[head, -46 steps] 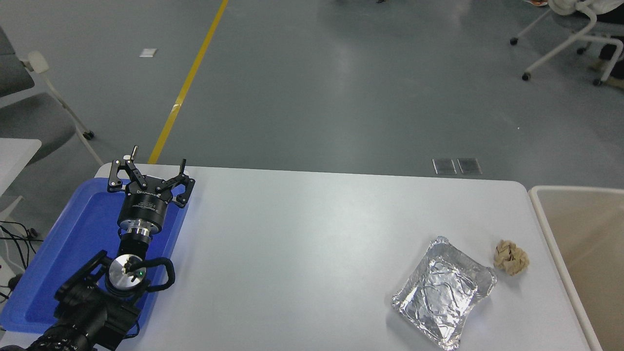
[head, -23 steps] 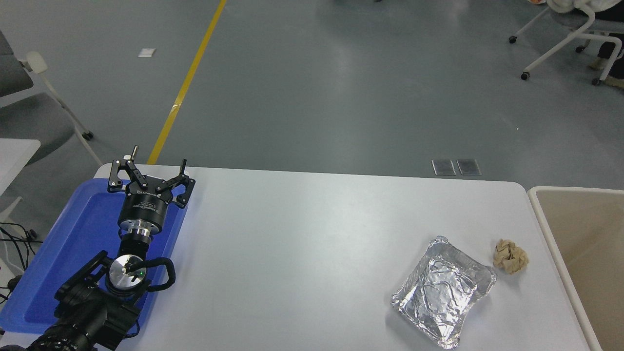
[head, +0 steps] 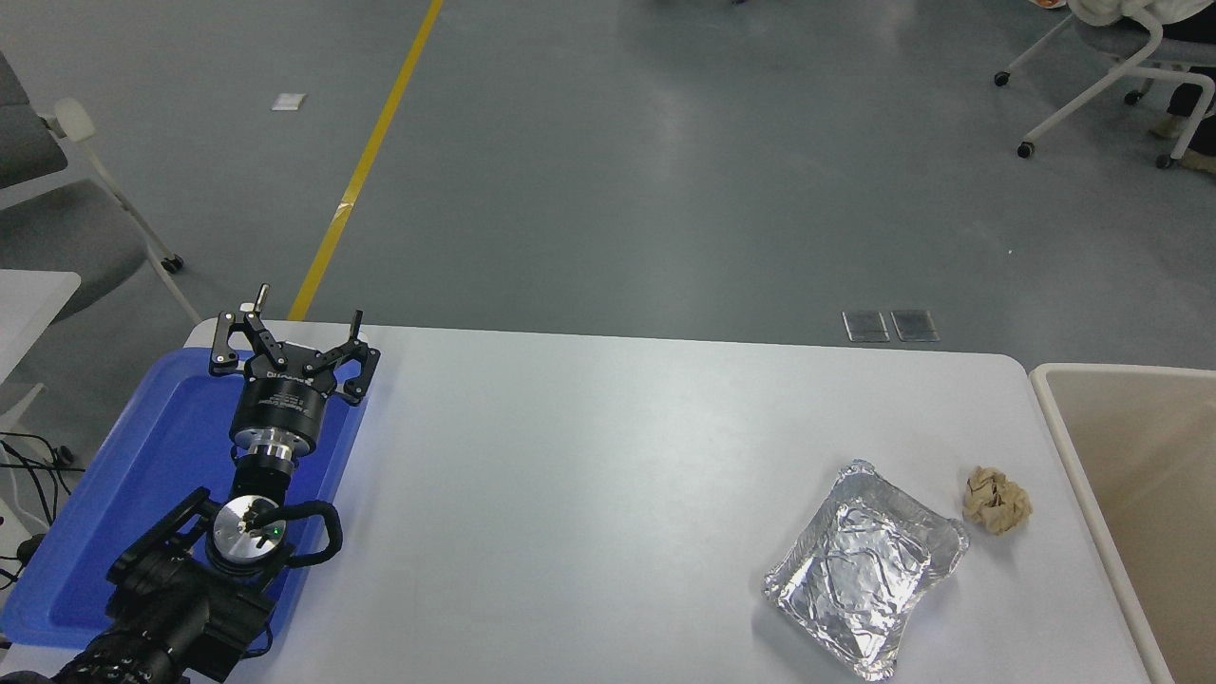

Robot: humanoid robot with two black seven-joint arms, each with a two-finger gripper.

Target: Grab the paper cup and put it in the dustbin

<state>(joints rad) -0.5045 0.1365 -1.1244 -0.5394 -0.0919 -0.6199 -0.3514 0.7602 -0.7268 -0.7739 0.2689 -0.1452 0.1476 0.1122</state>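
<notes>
The paper cup is out of view. The dustbin, beige with a thick pale rim, stands against the table's right edge and runs off the picture. My left gripper is parked at the lower left over a blue tray, open, with nothing between its fingers. No part of my right arm or its gripper shows in the head view.
A crumpled foil tray lies at the table's near right, with a brown paper ball just right of it, close to the dustbin. Wheeled chairs stand on the grey floor beyond the table at far left and top right.
</notes>
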